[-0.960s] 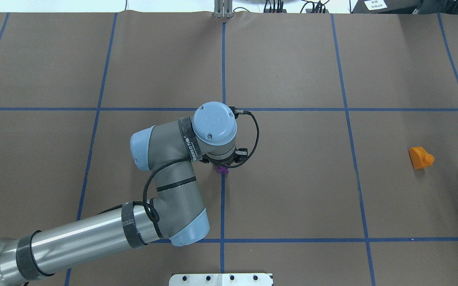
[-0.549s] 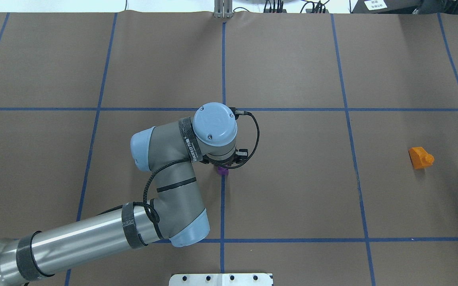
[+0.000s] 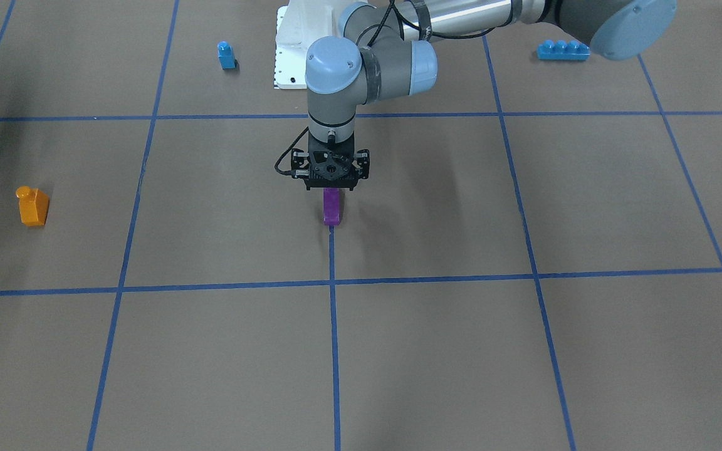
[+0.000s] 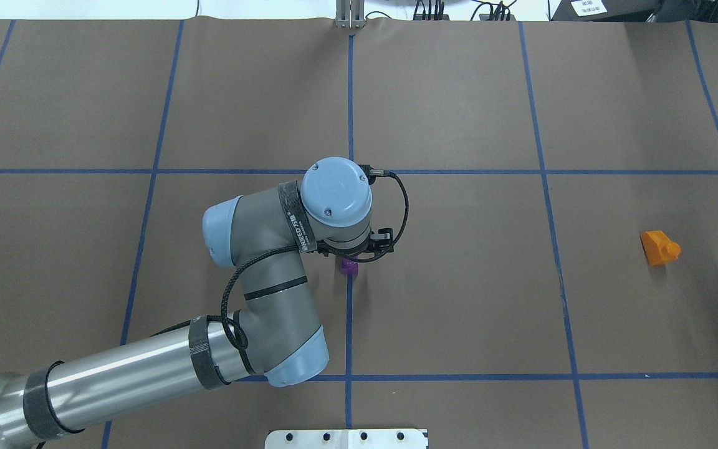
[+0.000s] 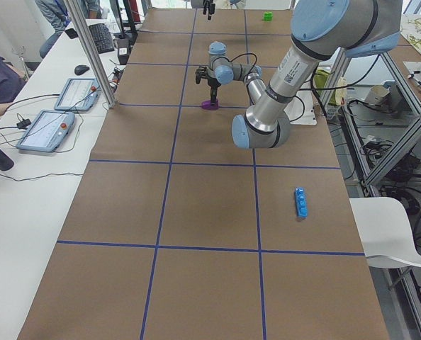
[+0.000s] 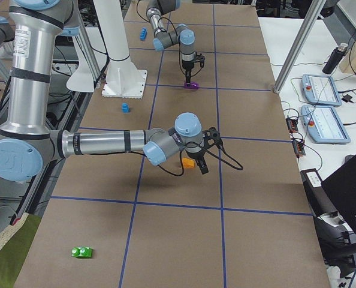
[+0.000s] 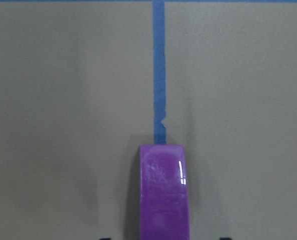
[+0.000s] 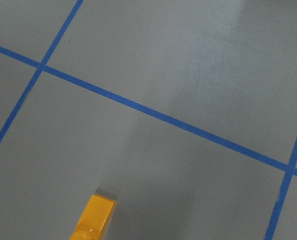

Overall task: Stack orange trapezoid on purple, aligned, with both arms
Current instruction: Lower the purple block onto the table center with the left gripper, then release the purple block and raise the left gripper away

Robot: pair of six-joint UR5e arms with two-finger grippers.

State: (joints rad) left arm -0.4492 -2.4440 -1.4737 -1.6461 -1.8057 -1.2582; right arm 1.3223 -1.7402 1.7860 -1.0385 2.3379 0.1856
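The purple block [image 3: 331, 207] stands on the brown table cover [image 3: 461, 351] at the table's middle, on a blue tape line [image 7: 159, 75]. The left gripper [image 3: 331, 190] hangs straight over it. In the left wrist view the 2 dark fingertips barely show at the bottom edge, each clear of the block's sides, so the jaws read as spread around it and holding nothing. The orange trapezoid [image 4: 660, 247] sits well apart, far out on the robot's right and seemingly stud up, with the right gripper [image 6: 202, 168] just beside it. Those jaws are apart. Both blocks look like hard, glossy plastic: light, stiff and not fragile, but slick, so a pinch on the sloped face would probably squirt the orange one out. The safer hold is likely across its 2 flat parallel sides, above the bottom edge so the underside stays free, with its slope turned to match the purple block's so it seats squarely over the 1 stud.
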